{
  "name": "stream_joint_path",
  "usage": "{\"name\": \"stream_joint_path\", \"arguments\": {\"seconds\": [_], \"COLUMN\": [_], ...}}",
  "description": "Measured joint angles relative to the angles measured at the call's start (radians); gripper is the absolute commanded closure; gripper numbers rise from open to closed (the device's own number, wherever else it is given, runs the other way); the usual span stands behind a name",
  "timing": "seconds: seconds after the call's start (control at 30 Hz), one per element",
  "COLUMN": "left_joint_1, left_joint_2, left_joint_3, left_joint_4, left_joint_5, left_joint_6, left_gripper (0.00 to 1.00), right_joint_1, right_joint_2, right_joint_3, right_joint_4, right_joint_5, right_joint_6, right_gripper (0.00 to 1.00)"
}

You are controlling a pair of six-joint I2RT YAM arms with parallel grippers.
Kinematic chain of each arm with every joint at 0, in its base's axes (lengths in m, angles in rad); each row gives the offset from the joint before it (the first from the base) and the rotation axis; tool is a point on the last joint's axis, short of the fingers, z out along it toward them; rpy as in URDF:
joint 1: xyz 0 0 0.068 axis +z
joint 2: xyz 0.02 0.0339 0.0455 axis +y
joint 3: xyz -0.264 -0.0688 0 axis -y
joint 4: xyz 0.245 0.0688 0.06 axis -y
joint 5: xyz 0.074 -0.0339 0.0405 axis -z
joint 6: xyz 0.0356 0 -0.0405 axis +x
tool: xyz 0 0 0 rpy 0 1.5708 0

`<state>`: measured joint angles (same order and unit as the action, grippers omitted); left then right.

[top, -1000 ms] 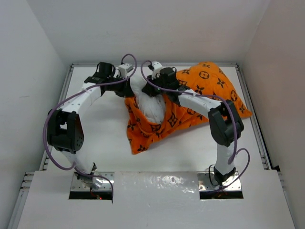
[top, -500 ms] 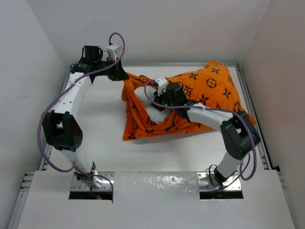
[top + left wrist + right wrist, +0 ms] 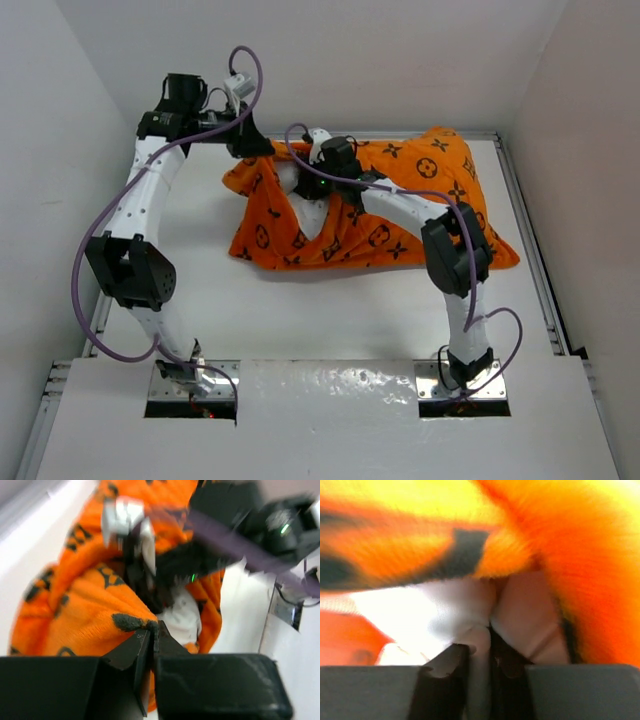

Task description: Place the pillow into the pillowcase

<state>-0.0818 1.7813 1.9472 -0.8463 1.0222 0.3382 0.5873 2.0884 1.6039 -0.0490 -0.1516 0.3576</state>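
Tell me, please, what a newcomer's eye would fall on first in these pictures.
The bright orange pillowcase sprawled across the far half of the white table stands out first. At its open end the white pillow peeks out, pinched by the right hand, while the left hand grips its edge.

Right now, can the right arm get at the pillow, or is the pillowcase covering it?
Probably yes. The right gripper is inside the pillowcase mouth, with white pillow fabric between its fingers; the left gripper pinches the case's edge, holding the mouth open.
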Motion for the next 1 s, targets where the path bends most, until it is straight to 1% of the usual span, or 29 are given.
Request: {"name": "stream_joint_path", "arguments": {"seconds": [0.03,0.07,0.1,0.13,0.17,0.2,0.23,0.27,0.3,0.33,0.37,0.4,0.43,0.47,0.5,0.53,0.57,0.6,0.63,0.67,0.73,0.8,0.87,0.9,0.93,0.97,1.0], "left_joint_1": [-0.005,-0.011,-0.017,-0.022,-0.024,-0.029,-0.031,-0.032,-0.031,-0.029,-0.028,-0.028,-0.027,-0.028,-0.032,-0.043,-0.058,-0.079,-0.100,-0.127,-0.167,-0.198,-0.206,-0.204,-0.203,-0.198,-0.198], "left_joint_2": [-0.009,-0.019,-0.028,-0.036,-0.038,-0.038,-0.038,-0.038,-0.038,-0.038,-0.038,-0.038,-0.038,-0.038,-0.040,-0.043,-0.043,-0.045,-0.045,-0.041,-0.012,0.047,0.110,0.140,0.164,0.184,0.198], "left_joint_3": [-0.034,-0.072,-0.109,-0.143,-0.163,-0.171,-0.175,-0.175,-0.169,-0.161,-0.149,-0.129,-0.110,-0.095,-0.087,-0.087,-0.097,-0.117,-0.140,-0.169,-0.204,-0.210,-0.209,-0.207,-0.206,-0.206,-0.206], "left_joint_4": [0.003,0.014,0.019,0.032,0.038,0.046,0.057,0.071,0.083,0.098,0.101,0.103,0.104,0.111,0.123,0.127,0.133,0.141,0.146,0.153,0.160,0.186,0.219,0.229,0.238,0.246,0.248], "left_joint_5": [-0.012,-0.027,-0.041,-0.074,-0.114,-0.162,-0.227,-0.288,-0.346,-0.402,-0.438,-0.474,-0.494,-0.505,-0.513,-0.526,-0.540,-0.563,-0.586,-0.612,-0.658,-0.710,-0.779,-0.816,-0.844,-0.870,-0.895], "left_joint_6": [0.007,0.006,0.006,0.004,0.002,0.002,-0.003,-0.008,-0.007,-0.005,0.000,0.006,0.013,0.022,0.032,0.047,0.061,0.077,0.085,0.092,0.095,0.087,0.073,0.067,0.060,0.051,0.045], "left_gripper": [0.86,0.82,0.73,0.66,0.54,0.49,0.46,0.39,0.38,0.38,0.38,0.40,0.44,0.56,0.61,0.64,0.64,0.63,0.61,0.57,0.56,0.56,0.56,0.56,0.59,0.61,0.67], "right_joint_1": [-0.007,-0.011,-0.014,-0.016,-0.018,-0.020,-0.022,-0.023,-0.026,-0.029,-0.030,-0.031,-0.032,-0.035,-0.035,-0.036,-0.036,-0.036,-0.036,-0.035,-0.031,-0.027,-0.021,-0.019,-0.016,-0.014,-0.014], "right_joint_2": [-0.018,-0.034,-0.048,-0.063,-0.082,-0.101,-0.132,-0.167,-0.200,-0.248,-0.290,-0.336,-0.377,-0.416,-0.455,-0.492,-0.525,-0.546,-0.563,-0.570,-0.554,-0.509,-0.449,-0.416,-0.387,-0.358,-0.337], "right_joint_3": [-0.028,-0.045,-0.055,-0.056,-0.056,-0.056,-0.058,-0.059,-0.059,-0.059,-0.059,-0.059,-0.059,-0.059,-0.065,-0.080,-0.098,-0.121,-0.148,-0.176,-0.227,-0.267,-0.291,-0.295,-0.295,-0.294,-0.291], "right_joint_4": [0.023,0.038,0.055,0.062,0.063,0.060,0.048,0.034,0.022,0.007,-0.004,-0.016,-0.025,-0.033,-0.039,-0.042,-0.050,-0.056,-0.066,-0.080,-0.112,-0.147,-0.174,-0.182,-0.183,-0.177,-0.173], "right_joint_5": [-0.013,-0.029,-0.040,-0.053,-0.060,-0.064,-0.065,-0.061,-0.057,-0.055,-0.048,-0.039,-0.031,-0.021,-0.006,0.004,0.021,0.037,0.051,0.066,0.091,0.108,0.126,0.132,0.142,0.147,0.150], "right_joint_6": [0.016,0.025,0.037,0.037,0.038,0.039,0.036,0.032,0.027,0.023,0.014,0.007,-0.003,0.001,0.001,0.002,0.011,0.022,0.032,0.043,0.067,0.088,0.101,0.108,0.109,0.111,0.109], "right_gripper": [0.58,0.43,0.37,0.33,0.24,0.20,0.16,0.14,0.21,0.35,0.54,0.91,1.00,1.00,1.00,0.84,0.69,0.58,0.42,0.37,0.32,0.32,0.36,0.40,0.46,0.65,0.77]}}
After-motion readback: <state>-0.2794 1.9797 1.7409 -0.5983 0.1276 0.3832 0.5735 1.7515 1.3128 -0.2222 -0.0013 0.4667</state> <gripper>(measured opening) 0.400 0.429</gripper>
